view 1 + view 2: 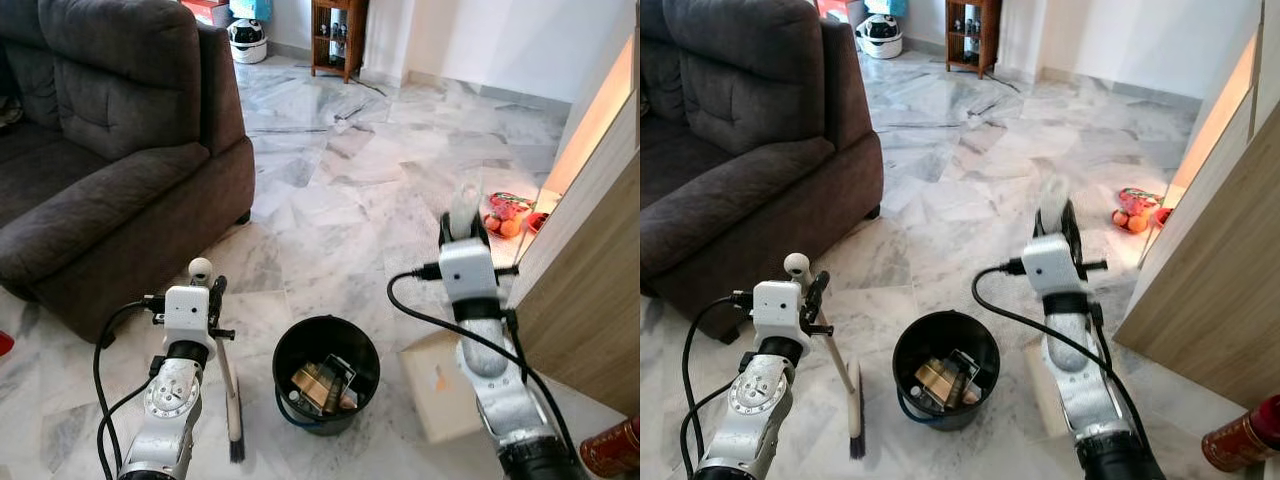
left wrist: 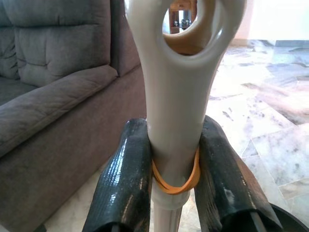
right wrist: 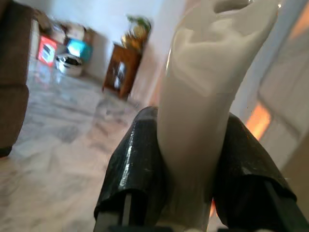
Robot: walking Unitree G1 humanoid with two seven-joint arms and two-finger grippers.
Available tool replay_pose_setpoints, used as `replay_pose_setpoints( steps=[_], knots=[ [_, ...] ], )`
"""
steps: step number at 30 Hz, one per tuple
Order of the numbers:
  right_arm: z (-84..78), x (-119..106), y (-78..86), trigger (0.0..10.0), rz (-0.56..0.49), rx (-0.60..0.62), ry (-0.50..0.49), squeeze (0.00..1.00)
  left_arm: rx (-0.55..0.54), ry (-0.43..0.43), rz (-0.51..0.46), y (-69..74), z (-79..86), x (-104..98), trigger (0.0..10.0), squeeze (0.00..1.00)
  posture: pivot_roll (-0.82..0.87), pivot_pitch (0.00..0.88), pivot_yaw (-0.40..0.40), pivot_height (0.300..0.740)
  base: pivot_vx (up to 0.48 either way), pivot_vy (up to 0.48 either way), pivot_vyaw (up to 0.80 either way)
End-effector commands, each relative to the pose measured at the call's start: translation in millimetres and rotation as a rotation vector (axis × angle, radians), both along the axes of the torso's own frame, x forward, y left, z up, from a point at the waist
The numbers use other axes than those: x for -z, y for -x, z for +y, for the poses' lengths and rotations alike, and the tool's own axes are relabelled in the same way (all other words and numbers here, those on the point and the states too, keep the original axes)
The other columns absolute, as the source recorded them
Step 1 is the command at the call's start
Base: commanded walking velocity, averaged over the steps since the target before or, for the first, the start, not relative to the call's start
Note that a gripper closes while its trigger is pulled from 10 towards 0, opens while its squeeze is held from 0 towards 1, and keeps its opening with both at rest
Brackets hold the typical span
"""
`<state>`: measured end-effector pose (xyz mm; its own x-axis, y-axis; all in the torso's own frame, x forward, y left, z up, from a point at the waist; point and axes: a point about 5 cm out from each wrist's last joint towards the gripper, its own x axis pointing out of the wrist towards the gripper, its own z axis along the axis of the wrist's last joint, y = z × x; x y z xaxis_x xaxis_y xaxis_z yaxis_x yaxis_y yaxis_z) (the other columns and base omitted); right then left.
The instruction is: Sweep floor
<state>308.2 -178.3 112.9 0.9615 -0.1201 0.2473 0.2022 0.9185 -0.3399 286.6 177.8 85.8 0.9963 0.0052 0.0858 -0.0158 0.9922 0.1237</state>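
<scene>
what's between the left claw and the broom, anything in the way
Nothing visible. The left claw is already shut around the broom handle, a finger on each side, with an orange rubber band on the handle between them. The black bin stands beside the bristles, apart from the grip.

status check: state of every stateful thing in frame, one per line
Left gripper: shut on the cream plastic broom handle, an orange rubber band around it.
Broom's dark bristle head: down on the marble floor, beside the bin.
Right gripper: shut on the white plastic dustpan handle.
Black round bin: upright, open, holds rubbish.
Cream dustpan: held by the right arm.
</scene>
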Motion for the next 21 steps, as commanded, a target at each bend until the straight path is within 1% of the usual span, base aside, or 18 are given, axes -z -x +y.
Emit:
replay_pose_setpoints(
  steps=[1, 2, 3, 4, 5, 7, 9, 10, 12, 21],
  knots=[
    [-3.0, -1, 0.1, 10.0, -0.019, 0.005, -0.045, 0.00, 0.015, -0.010, -0.034, 0.9, -0.3, -5, 10.0, 0.00, 0.14, 0.007, 0.025, 0.740, 0.000, 0.000, 0.00],
    [-4.6, 4, 0.9, 10.0, -0.002, 0.011, -0.075, 0.00, 0.019, -0.009, -0.030, 1.2, -0.8, -5, 10.0, 0.00, 0.14, 0.009, 0.025, 0.740, 0.000, 0.000, 0.00],
    [-4.6, 4, 0.9, 10.0, -0.002, 0.011, -0.075, 0.00, 0.019, -0.009, -0.030, 1.2, -0.8, -5, 10.0, 0.00, 0.14, 0.009, 0.025, 0.740, 0.000, 0.000, 0.00],
    [-8.5, 14, 2.8, 10.0, 0.031, 0.029, -0.123, 0.00, 0.026, -0.006, -0.025, 1.7, -1.6, -3, 10.0, 0.00, 0.14, 0.010, 0.025, 0.740, 0.000, 0.000, 0.00],
    [-9.8, 17, 3.7, 10.0, 0.043, 0.036, -0.138, 0.00, 0.029, -0.005, -0.023, 1.7, -1.9, -3, 10.0, 0.00, 0.14, 0.010, 0.025, 0.740, 0.000, 0.000, 0.00],
    [-9.8, 17, 3.7, 10.0, 0.043, 0.036, -0.138, 0.00, 0.029, -0.005, -0.023, 1.7, -1.9, -3, 10.0, 0.00, 0.14, 0.010, 0.025, 0.740, 0.000, 0.000, 0.00],
    [-11.0, 25, 5.5, 10.0, 0.066, 0.039, -0.159, 0.00, 0.032, -0.004, -0.022, 1.7, -2.3, -3, 10.0, 0.00, 0.15, 0.016, 0.025, 0.740, 0.000, 0.000, 0.00],
    [-11.0, 25, 5.5, 10.0, 0.066, 0.039, -0.159, 0.00, 0.032, -0.004, -0.022, 1.7, -2.3, -3, 10.0, 0.00, 0.15, 0.016, 0.025, 0.740, 0.000, 0.000, 0.00],
    [-8.4, 33, 6.5, 10.0, 0.086, 0.023, -0.166, 0.00, 0.038, -0.002, -0.016, 1.4, -3.1, -2, 10.0, 0.00, 0.14, 0.020, 0.025, 0.740, 0.000, 0.000, 0.00],
    [-4.0, 42, 7.1, 10.0, 0.109, -0.002, -0.198, 0.00, 0.048, 0.000, -0.005, 1.3, -3.9, -1, 10.0, 0.00, 0.15, 0.029, 0.027, 0.740, 0.000, 0.000, 0.00]
  ],
)
